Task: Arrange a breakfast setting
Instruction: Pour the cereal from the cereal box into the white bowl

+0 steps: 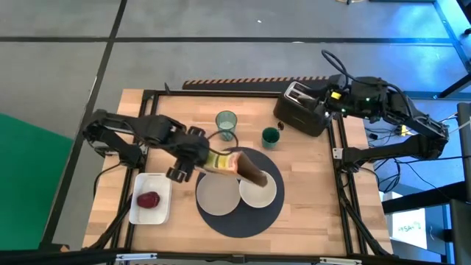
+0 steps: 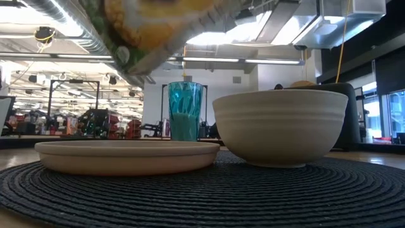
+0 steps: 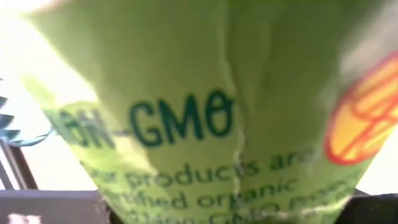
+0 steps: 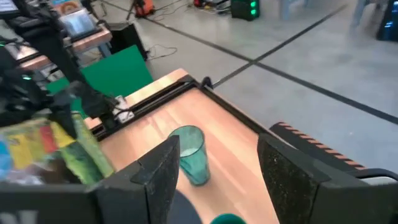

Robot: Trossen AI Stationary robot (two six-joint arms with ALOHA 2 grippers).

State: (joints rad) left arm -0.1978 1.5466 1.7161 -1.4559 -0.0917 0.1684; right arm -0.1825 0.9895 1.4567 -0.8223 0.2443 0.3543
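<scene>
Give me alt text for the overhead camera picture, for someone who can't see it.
Seen from above, the left gripper holds a tilted cereal bag over a white bowl beside a beige plate on a round dark mat. The right gripper waits above a toaster.

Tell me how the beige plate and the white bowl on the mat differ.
The plate is flat and shallow; the bowl is deep and stands much taller. In the high view the plate lies bare, while the tilted bag held by the left gripper reaches over the bowl. The plate's side is smooth; the bowl's is ribbed. Both sit side by side on the dark mat.
</scene>
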